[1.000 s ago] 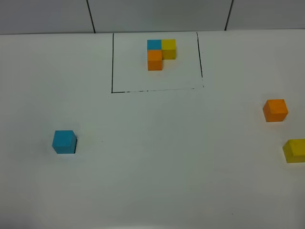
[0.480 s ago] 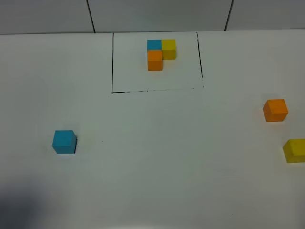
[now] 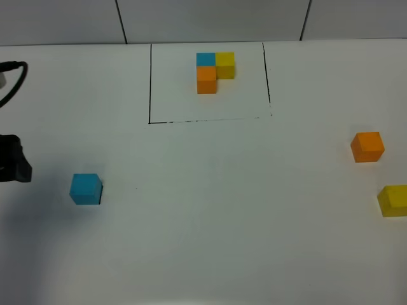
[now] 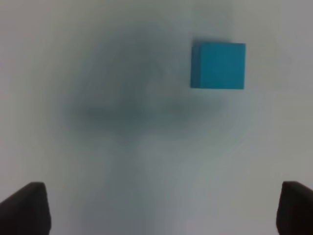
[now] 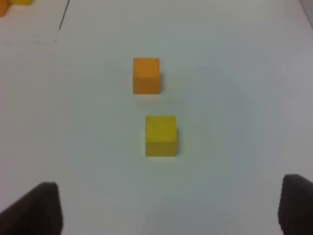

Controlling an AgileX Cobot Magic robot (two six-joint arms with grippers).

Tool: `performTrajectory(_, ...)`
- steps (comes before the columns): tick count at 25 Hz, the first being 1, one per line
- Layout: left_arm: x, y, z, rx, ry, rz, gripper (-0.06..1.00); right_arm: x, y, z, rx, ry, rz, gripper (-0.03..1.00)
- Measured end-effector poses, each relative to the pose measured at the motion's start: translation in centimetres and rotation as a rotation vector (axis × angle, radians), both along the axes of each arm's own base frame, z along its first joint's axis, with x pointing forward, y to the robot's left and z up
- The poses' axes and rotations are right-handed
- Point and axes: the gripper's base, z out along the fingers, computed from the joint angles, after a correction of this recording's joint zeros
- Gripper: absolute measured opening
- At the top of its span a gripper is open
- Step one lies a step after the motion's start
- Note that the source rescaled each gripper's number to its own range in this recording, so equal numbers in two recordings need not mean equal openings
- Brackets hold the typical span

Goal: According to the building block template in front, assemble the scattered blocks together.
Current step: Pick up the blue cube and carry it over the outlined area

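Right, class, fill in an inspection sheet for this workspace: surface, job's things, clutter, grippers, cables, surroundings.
Surface: plain white table, with a thin black drawn rectangle at the far side.
Job's things: L-shaped template trio of blue, yellow and orange cubes inside the rectangle; loose sky-blue cube on the left; loose orange cube and loose yellow cube on the right, apart.
Clutter: nothing seen.
Grippers: left gripper open, empty, short of the blue cube; right gripper open, empty, facing the yellow cube.
Cables: black cable looping at the left edge.
Surroundings: grey panelled wall behind.
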Motion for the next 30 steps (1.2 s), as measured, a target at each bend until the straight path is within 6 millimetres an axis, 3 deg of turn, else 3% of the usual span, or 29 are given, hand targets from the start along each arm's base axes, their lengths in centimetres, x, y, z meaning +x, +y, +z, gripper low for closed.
performTrajectory(6,3.4,-1.3,-4.3,0.009,0.076,-0.043,0.98,0.0,0.0,0.0,0.0,0.0,0.0,0.79)
performTrajectory(14,5.8,-4.5,-8.6,0.01,0.128,-0.076,0.97,0.0,0.0,0.0,0.0,0.0,0.0,0.77)
performTrajectory(19,7.1,-6.1,-9.6,0.015,0.15,-0.081,0.97,0.0,0.0,0.0,0.0,0.0,0.0,0.76)
performTrajectory(30,7.7,-5.8,-10.3,0.069,0.125,-0.057,0.97,0.0,0.0,0.0,0.0,0.0,0.0,0.76)
